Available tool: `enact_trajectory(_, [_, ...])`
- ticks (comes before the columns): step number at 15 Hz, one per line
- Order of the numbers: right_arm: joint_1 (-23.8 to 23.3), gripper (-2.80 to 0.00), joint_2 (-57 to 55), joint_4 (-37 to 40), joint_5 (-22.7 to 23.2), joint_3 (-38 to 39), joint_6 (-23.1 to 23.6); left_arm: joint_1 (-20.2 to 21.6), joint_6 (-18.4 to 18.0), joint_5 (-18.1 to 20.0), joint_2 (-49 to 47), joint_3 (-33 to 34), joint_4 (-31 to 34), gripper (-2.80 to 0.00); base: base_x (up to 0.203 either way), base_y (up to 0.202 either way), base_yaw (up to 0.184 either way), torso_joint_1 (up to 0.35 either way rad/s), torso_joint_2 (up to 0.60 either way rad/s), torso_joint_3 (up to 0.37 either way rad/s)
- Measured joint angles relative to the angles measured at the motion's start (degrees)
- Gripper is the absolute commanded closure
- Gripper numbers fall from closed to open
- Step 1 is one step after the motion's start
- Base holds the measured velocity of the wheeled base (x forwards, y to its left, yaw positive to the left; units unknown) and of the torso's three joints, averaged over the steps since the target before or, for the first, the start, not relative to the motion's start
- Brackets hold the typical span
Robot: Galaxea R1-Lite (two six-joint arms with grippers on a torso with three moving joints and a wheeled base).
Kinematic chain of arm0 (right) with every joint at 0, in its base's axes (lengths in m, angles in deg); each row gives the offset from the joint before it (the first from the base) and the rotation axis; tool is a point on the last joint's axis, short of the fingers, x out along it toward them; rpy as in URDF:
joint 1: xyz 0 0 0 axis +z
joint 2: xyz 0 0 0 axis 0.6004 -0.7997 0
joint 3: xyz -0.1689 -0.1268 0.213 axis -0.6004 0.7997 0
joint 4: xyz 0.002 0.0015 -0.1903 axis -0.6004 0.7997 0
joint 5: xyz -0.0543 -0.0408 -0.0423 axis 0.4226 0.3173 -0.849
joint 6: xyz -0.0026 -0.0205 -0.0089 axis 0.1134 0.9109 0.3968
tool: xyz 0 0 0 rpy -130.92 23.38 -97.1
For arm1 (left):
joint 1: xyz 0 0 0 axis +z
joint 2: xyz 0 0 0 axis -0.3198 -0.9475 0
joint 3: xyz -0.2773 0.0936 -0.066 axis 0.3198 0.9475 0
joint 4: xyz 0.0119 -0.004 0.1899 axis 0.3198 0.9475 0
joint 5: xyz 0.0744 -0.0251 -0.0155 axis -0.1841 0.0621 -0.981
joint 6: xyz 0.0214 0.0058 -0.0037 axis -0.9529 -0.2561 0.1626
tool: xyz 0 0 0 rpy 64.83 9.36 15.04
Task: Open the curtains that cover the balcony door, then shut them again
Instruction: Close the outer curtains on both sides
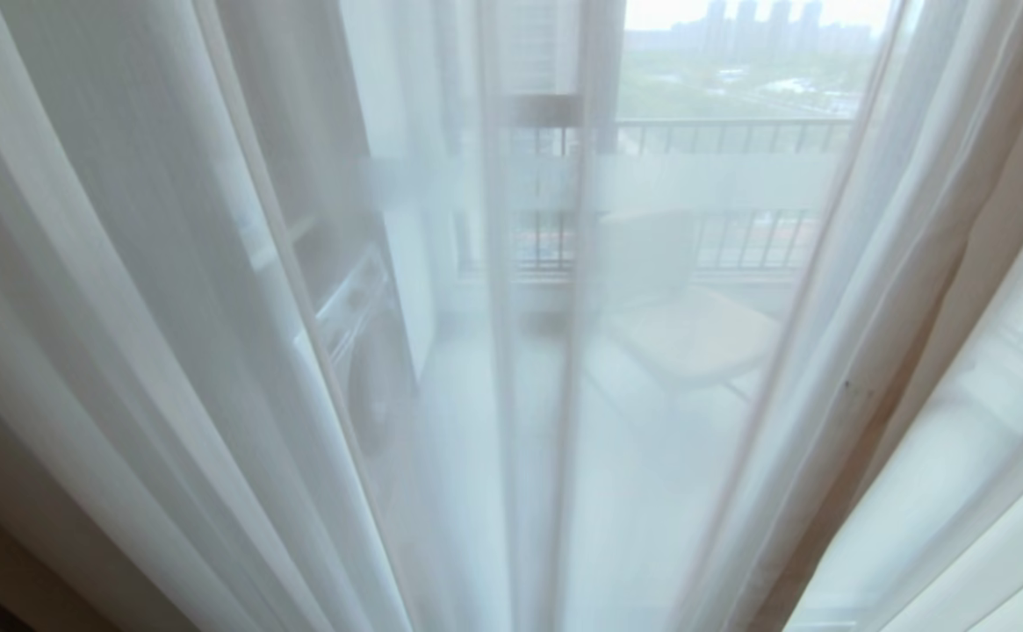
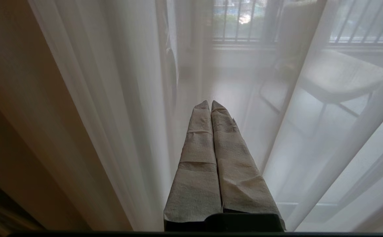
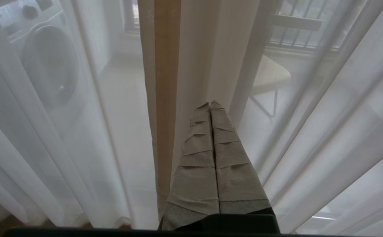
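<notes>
Before both tools, seemingly untouched, curtains

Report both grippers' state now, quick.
Left gripper: shut, holding nothing, pointed at the sheer curtain.
Right gripper: shut, holding nothing, fingertips at a beige curtain fold.

Washing machine, chair, balcony railing, distant towers
</notes>
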Motion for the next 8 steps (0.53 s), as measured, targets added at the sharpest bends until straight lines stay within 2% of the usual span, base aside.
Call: enact_trajectory(8, [0.0,0.00,0.0,0.0,0.0,0.0,0.0,0.0,0.0,0.0,0.0,0.0,0.0,0.00,0.000,0.192,0.000,0.002,0.00,0.001])
